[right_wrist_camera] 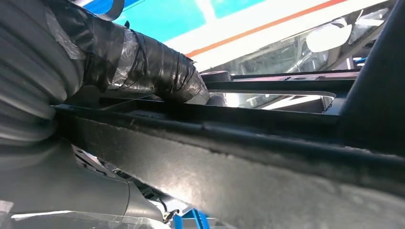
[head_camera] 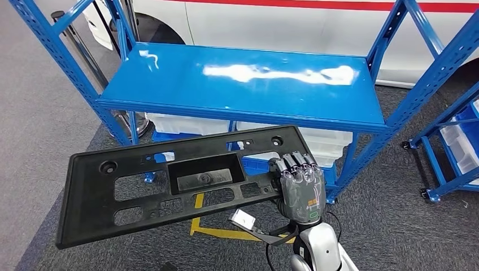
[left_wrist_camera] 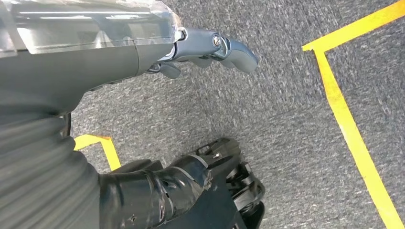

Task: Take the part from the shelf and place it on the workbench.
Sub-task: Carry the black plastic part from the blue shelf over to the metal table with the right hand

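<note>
A long black part [head_camera: 181, 182] hung in the air in front of a blue shelf [head_camera: 243, 84], its far edge overlapping the shelf's front lip in the head view and its near left corner reaching out over grey carpet [head_camera: 51, 141]. The shelf's top board lay bare and glossy, framed by slanted blue uprights at both ends, with pale bins [head_camera: 330, 142] stowed on the level below and a white vehicle [head_camera: 294, 22] close behind. A second blue rack [head_camera: 452, 147] stood to the right, leaving a strip of carpet between the two frames. Yellow floor tape [head_camera: 217, 230] showed under the part. The right hand [head_camera: 302, 189] gripped the part at its right end, fingers curled at the lower right corner and the back of the hand facing the camera; in the right wrist view the taped thumb [right_wrist_camera: 157, 67] pressed on the part's rim, the panel's edge [right_wrist_camera: 267, 176] running across the frame. The left hand [left_wrist_camera: 191, 109] hung over the carpet, thumb and fingers apart, holding nothing.
</note>
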`<action>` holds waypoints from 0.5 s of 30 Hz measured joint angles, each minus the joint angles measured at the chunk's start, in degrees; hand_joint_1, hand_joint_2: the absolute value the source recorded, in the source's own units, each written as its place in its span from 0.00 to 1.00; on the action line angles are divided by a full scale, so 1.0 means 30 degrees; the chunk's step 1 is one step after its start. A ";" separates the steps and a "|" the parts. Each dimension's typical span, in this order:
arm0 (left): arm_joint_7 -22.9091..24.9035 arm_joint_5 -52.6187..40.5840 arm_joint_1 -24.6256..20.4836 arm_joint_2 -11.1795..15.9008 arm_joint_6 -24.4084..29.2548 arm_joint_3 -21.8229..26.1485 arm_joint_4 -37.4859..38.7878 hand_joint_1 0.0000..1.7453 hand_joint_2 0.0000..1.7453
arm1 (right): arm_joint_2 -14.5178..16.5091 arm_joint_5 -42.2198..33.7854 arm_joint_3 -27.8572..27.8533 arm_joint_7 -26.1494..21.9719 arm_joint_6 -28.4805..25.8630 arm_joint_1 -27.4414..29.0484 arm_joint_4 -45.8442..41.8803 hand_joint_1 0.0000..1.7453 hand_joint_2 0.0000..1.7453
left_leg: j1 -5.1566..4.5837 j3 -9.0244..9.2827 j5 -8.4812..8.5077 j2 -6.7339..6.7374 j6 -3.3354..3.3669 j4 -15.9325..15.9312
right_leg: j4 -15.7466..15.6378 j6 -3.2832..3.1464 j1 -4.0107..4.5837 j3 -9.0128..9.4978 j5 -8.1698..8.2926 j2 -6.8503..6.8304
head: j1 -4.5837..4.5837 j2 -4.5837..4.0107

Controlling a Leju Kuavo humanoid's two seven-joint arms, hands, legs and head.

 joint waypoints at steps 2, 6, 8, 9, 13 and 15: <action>-0.0027 0.0049 0.0000 -0.0002 0.0068 0.0000 0.0000 0.00 1.00 | 0.0000 -0.0062 -0.0009 -0.0031 -0.0013 0.0035 0.0004 1.00 1.00 | -0.0060 -0.0191 -0.0024 -0.0018 -0.0214 0.0269 | -0.0878 -0.0241 0.0063 0.0442 0.0046 0.0035 | -0.0016 0.0000; -0.0026 0.0066 0.0015 -0.0002 0.0277 0.0000 0.0000 0.00 1.00 | 0.0000 -0.0189 -0.0036 -0.0051 -0.0024 0.0103 0.0002 1.00 1.00 | -0.0024 -0.0397 -0.0195 -0.0048 -0.0614 0.0610 | -0.0868 -0.0759 0.0061 0.0262 0.0332 0.0053 | -0.0033 0.0000; -0.0020 0.0069 0.0012 -0.0002 0.0301 0.0000 0.0000 0.00 1.00 | 0.0000 -0.0199 -0.0040 -0.0060 -0.0027 0.0107 -0.0002 1.00 1.00 | 0.0034 -0.1080 -0.1288 -0.0065 -0.0824 0.2195 | -0.0897 -0.0942 0.0026 0.0138 0.0454 0.0031 | -0.0038 0.0000; -0.0020 0.0069 0.0019 -0.0002 0.0301 0.0000 0.0000 0.00 1.00 | 0.0000 -0.0206 -0.0040 -0.0064 -0.0029 0.0118 0.0000 1.00 1.00 | 0.0055 -0.1626 -0.1994 -0.0065 -0.0898 0.3486 | -0.0894 -0.0992 0.0050 0.0059 0.0498 0.0030 | -0.0038 0.0000; -0.0009 0.0053 0.0075 -0.0002 0.0290 0.0000 0.0000 0.00 1.00 | 0.0000 -0.0280 -0.0087 -0.0065 -0.0026 0.0194 0.0033 1.00 1.00 | 0.0052 -0.1907 -0.2094 -0.0087 -0.0773 0.4842 | -0.0883 -0.1034 0.0194 -0.0090 0.0613 0.0075 | -0.0040 0.0000; -0.0004 0.0033 0.0055 0.0016 0.0286 0.0002 0.0000 0.00 1.00 | 0.0000 -0.0308 -0.0135 -0.0069 -0.0026 0.0193 0.0042 1.00 1.00 | -0.0040 -0.0421 -0.0976 -0.0173 -0.0367 0.2141 | -0.0903 -0.1001 0.0271 -0.0044 0.0642 0.0114 | -0.0027 0.0000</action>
